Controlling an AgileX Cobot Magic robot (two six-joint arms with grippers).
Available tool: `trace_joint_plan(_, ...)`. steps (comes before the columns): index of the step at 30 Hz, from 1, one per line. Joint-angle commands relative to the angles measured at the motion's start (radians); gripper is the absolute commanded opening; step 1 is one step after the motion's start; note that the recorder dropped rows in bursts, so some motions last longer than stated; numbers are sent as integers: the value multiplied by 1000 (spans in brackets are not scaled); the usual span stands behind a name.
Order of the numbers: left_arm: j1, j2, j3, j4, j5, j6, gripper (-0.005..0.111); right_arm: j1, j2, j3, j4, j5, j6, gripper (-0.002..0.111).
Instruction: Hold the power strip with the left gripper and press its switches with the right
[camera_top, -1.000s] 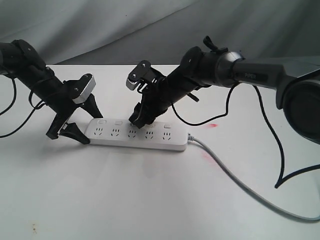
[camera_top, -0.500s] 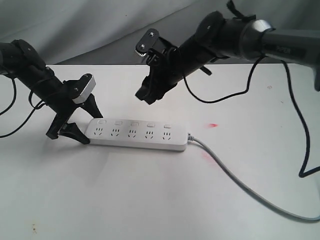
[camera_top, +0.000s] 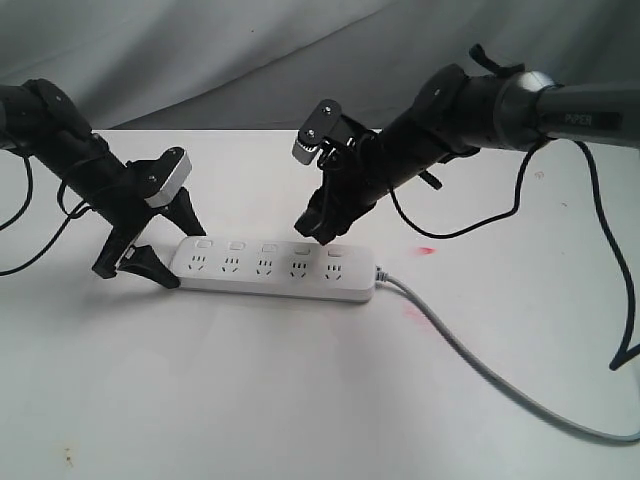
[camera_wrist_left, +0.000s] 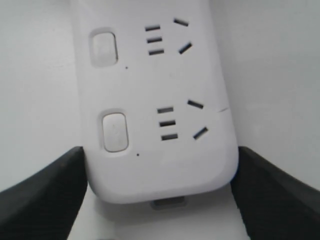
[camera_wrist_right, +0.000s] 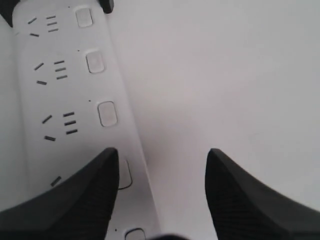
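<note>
Black right tool (camera_top: 317, 229) dropped, seemingly above power strip (camera_top: 262, 281).

Open worktop (camera_top: 250, 410) in front of the power strip (camera_top: 272, 281); the grey cord (camera_top: 470, 358) crosses its right part (left gripper (camera_top: 186, 257) bars the strip's left end, right gripper (camera_top: 320, 229) overhangs it).

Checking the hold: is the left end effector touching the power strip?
Touching. Left wrist view: the left end effector has fingers flush against both sides of the power strip.
</note>
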Motion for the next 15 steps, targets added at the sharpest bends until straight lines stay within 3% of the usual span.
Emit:
trace_joint_plan(1, -4, -2, -4, -4, 6, 4, 8, 2, -7, 34, 25, -61, -26, 49)
trace_joint_plan(15, -4, -2, -4, -4, 6, 4, 8, 7, 50, 34, 53, -60, -34, 49)
